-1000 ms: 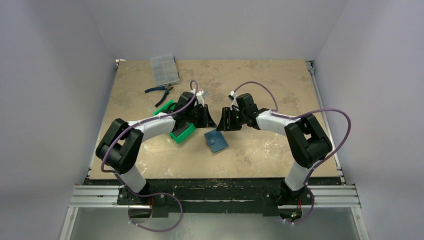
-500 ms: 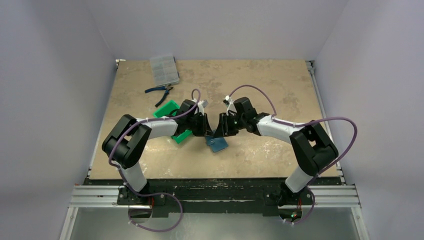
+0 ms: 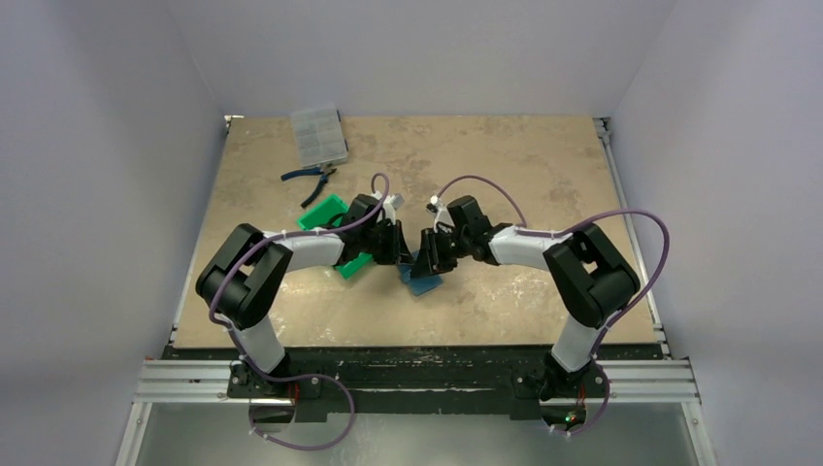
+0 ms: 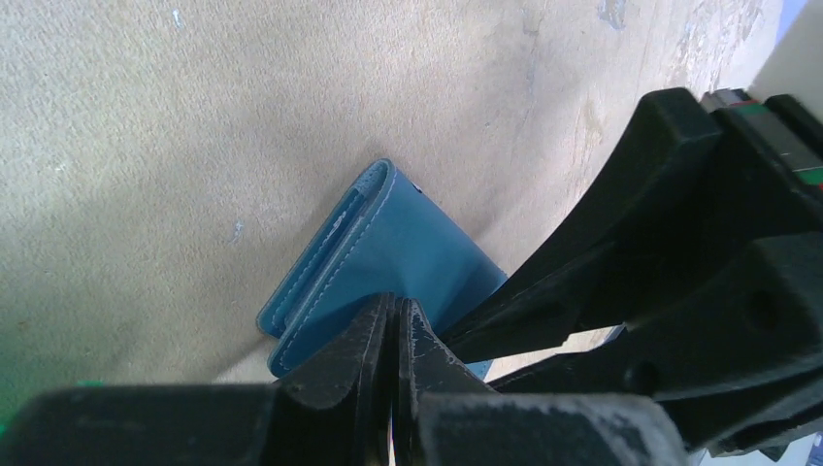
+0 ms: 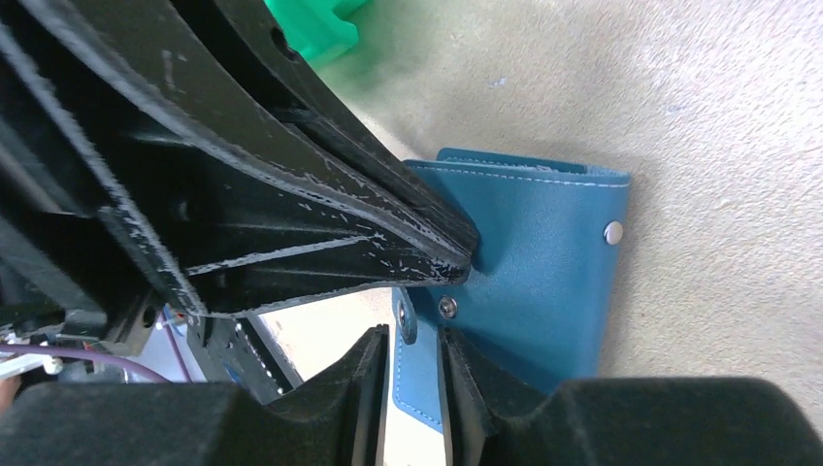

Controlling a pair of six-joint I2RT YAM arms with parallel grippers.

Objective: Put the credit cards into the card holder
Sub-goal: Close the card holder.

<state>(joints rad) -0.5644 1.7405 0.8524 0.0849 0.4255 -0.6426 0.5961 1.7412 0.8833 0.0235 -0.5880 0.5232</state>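
The blue wallet lies on the tabletop near its middle, between the tips of the two arms. The right wrist view shows its outer face with two metal snaps, and one flap that rises from the rest toward the camera. The right gripper is closing its jaws on that flap by the edge beside the clasp tab, with a gap still left between them. The left gripper is on the opposite side. Its jaws are pressed together and their tips are down at the wallet's face, close beside the right gripper's jaws. Whether anything thin sits between them cannot be told. Just left of the wallet, partly under the left arm, is a green tray. Well apart, toward the far left corner of the tabletop, lie blue-handled pliers and, beyond them, a clear compartment box.
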